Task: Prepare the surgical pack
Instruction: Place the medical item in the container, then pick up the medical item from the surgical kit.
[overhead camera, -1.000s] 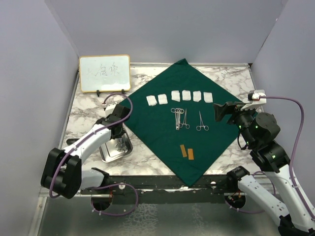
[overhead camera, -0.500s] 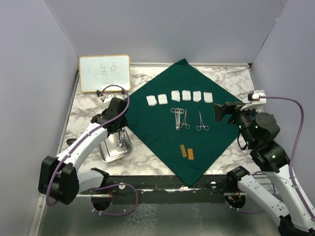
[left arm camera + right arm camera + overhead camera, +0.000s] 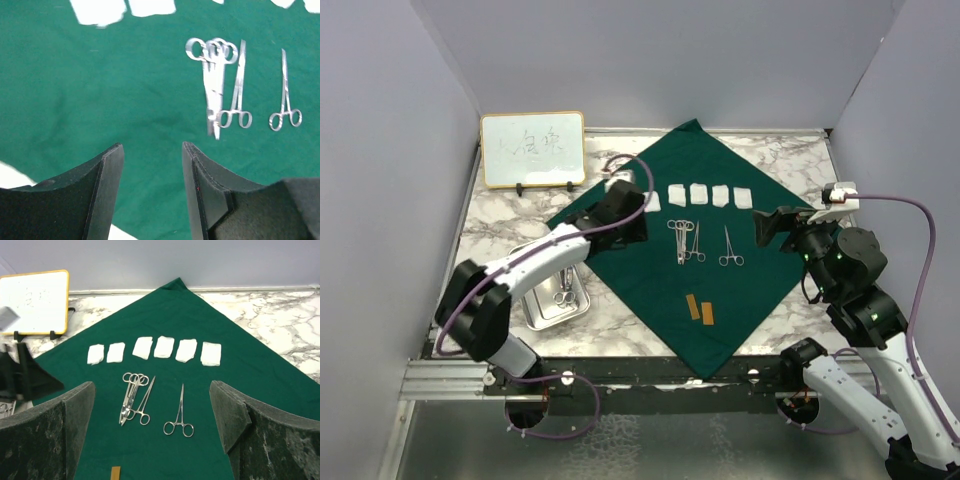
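1. Jaws first: my left gripper point(image 3: 152, 150) is part-spread and empty above the dark green fabric drape point(image 3: 90, 90). My right gripper point(image 3: 152, 390) gapes wide, idle, over the drape's right side.
2. Ahead lie thin, slick silver ring-handled steel instruments point(image 3: 220, 85). I'd pinch across the shanks, sparing the soft cloth.
3. Beyond sits a row of white gauze squares point(image 3: 164, 346), and the small steel tray point(image 3: 530, 320) is just left of the drape.

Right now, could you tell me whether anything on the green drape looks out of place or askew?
Mildly: several instruments lie overlapped in a crossed pile while the lone forceps lies apart, and the two leftmost gauze squares sit lower than their row.
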`<state>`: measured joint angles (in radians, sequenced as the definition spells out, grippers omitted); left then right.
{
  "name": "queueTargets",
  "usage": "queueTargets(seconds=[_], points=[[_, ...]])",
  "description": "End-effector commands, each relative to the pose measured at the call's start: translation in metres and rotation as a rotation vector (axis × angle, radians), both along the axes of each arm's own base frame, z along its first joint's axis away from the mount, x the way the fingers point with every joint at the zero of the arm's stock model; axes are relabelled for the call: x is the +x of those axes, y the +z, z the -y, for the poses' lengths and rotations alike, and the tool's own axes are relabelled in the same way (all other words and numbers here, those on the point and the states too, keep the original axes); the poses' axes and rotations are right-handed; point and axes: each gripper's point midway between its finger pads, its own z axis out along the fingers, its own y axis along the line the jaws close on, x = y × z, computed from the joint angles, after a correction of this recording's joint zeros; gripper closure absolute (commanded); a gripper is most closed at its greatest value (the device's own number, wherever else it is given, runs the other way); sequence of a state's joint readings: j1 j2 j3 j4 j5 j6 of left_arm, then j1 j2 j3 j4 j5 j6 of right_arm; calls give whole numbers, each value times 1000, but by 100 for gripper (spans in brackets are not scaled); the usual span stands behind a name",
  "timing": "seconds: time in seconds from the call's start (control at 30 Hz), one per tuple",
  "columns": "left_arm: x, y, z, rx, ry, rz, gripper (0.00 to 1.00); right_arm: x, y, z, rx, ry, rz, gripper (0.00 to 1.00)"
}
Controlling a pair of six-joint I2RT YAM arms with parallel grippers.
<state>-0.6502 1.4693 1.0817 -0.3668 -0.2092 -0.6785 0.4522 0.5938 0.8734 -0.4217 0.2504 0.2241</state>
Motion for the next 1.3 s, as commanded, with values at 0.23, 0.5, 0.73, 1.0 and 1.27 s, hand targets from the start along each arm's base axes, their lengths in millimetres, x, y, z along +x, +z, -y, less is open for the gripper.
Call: queueTargets(seconds=[0.23, 0.5, 0.73, 1.0, 1.27], points=[[15, -25, 151, 49, -297, -18, 47, 1, 0, 4, 6, -27, 5, 0], [13, -27, 220, -94, -375, -76, 49, 1, 2, 4, 13, -26, 12, 0], [32, -44, 209, -49, -314, -88, 50, -1, 1, 5, 9, -28, 9, 0], [64, -56, 141, 76, -236, -108, 55, -2, 3, 4, 15, -20, 17, 0], [64, -66, 126, 107, -184, -155, 56, -1, 1, 3, 13, -20, 11, 0]])
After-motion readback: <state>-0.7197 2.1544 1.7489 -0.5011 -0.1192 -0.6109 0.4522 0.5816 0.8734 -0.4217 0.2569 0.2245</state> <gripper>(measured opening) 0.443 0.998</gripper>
